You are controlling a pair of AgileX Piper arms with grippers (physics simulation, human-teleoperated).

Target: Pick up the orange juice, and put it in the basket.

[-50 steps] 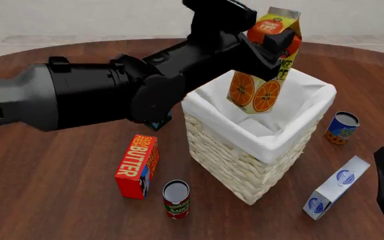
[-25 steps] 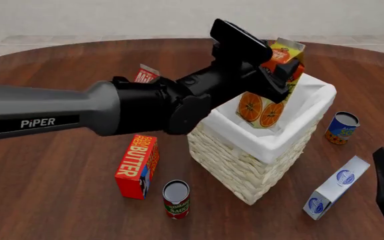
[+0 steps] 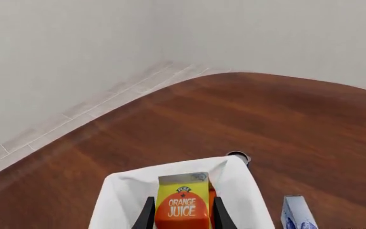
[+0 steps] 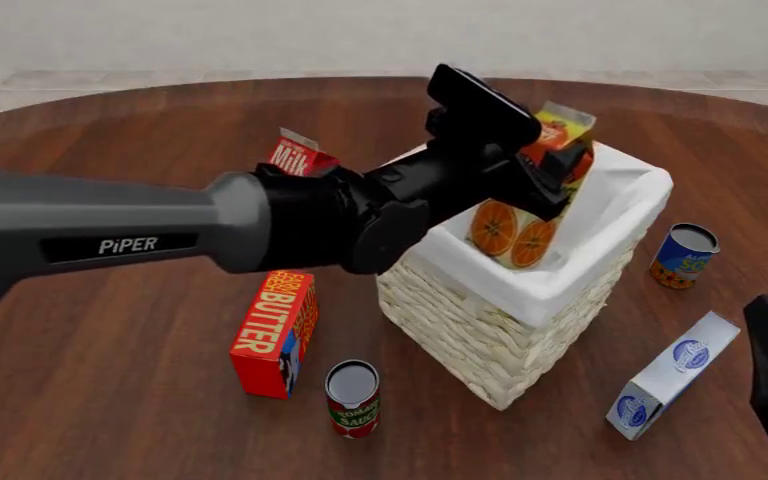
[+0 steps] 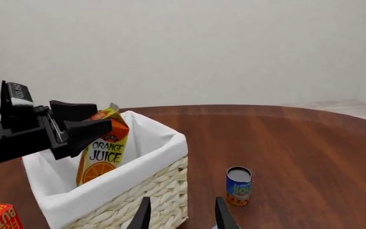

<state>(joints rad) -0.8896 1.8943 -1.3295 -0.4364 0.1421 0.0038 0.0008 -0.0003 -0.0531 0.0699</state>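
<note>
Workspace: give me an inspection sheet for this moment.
Surface: round dark wood table.
Job's things: orange juice tilted, lower part inside the basket, not released.
Clutter: butter box, tomato sauce can, blue can, blue-white carton, milk carton behind the left arm.
Grippers: left hand shut on the juice; right hand open, apart, holding nothing.
Cables: nothing seen.
Surroundings: pale wall, tiled floor.

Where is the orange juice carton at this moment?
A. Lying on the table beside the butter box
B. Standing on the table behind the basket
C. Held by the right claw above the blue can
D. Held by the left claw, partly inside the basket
D: the left claw grips the orange juice carton, whose lower end sits below the rim of the basket.
</note>
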